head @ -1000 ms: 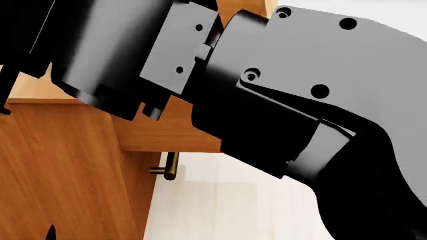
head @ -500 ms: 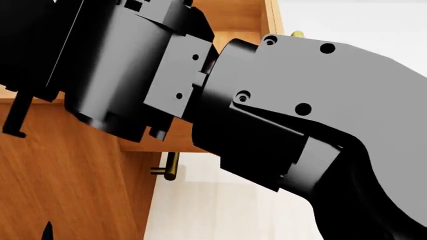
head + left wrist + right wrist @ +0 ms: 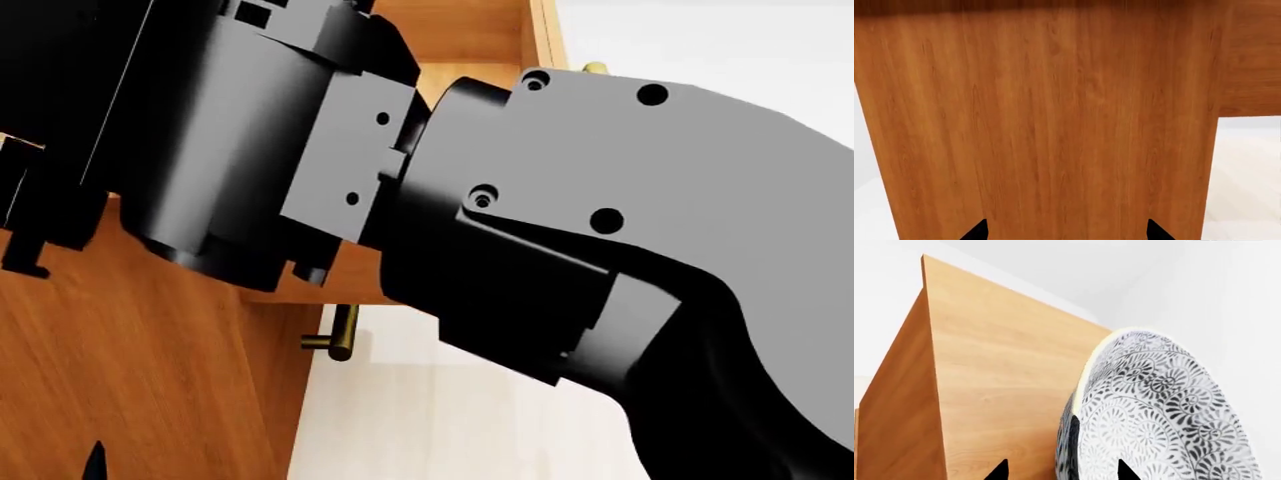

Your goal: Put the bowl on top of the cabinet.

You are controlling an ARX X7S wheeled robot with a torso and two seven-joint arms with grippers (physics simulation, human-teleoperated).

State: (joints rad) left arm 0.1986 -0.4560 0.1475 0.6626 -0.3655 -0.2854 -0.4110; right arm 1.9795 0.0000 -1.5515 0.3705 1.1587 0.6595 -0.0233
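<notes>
In the right wrist view the bowl (image 3: 1161,410), white with a dense dark floral pattern, stands on edge over the flat top of the orange-brown cabinet (image 3: 1007,370). My right gripper (image 3: 1062,471) is shut on the bowl, its rim running between the two black fingertips. The left gripper (image 3: 1066,231) is open and holds nothing. It faces a broad wood-grain panel of the cabinet (image 3: 1054,125) at close range. My right arm (image 3: 534,220) fills most of the head view and hides the bowl there.
A brass bar handle (image 3: 342,335) sticks out from the cabinet (image 3: 160,360) edge in the head view. Pale floor (image 3: 454,410) lies beside the cabinet. White walls stand behind the cabinet top in the right wrist view.
In the head view my right arm's links have shifted down and to the left over the last second. The cabinet and its handle stay where they were.
</notes>
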